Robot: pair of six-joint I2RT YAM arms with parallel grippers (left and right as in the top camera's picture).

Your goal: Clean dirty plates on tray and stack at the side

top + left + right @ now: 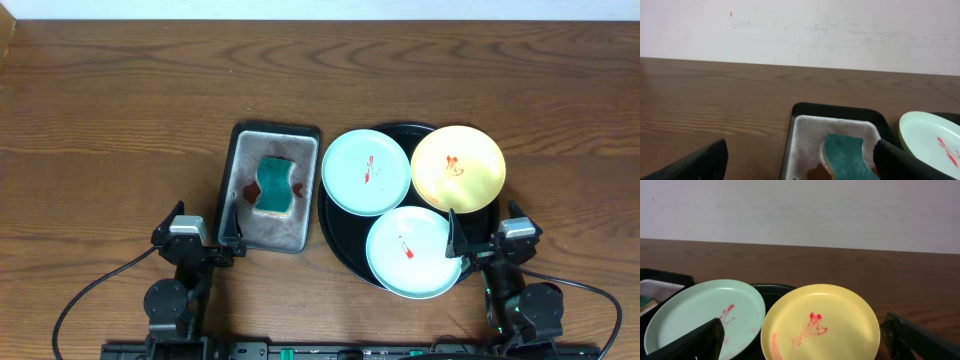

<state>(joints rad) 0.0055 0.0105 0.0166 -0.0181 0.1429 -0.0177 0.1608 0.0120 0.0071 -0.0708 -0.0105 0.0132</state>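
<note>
Not started yet imo. Three smeared plates point(413, 252) on black tray point(335, 232), right of centre. Left gripper point(800, 169), right gripper point(800, 342) both wide open, empty. Next, I guess: left grabs green sponge point(277, 186) in grey tray point(245, 225).

We see soft, even, fairly bright light in all three views, seemingly from above, with no hard shadows. In the overhead view the table point(120, 90) is evenly lit. The plates point(365, 172) throw only thin, faint shadows onto the tray point(340, 235), whose black surface shows hardly any glare. In the wrist views the fingers point(695, 165) of the left gripper point(801, 150) and those of the right gripper point(802, 322) are dark, soft-edged shapes, out of focus in the bottom corners. The sponge point(845, 155) and the yellow plate point(820, 325) look reasonably sharp. The wall point(800, 30) is a dull off-white.
</note>
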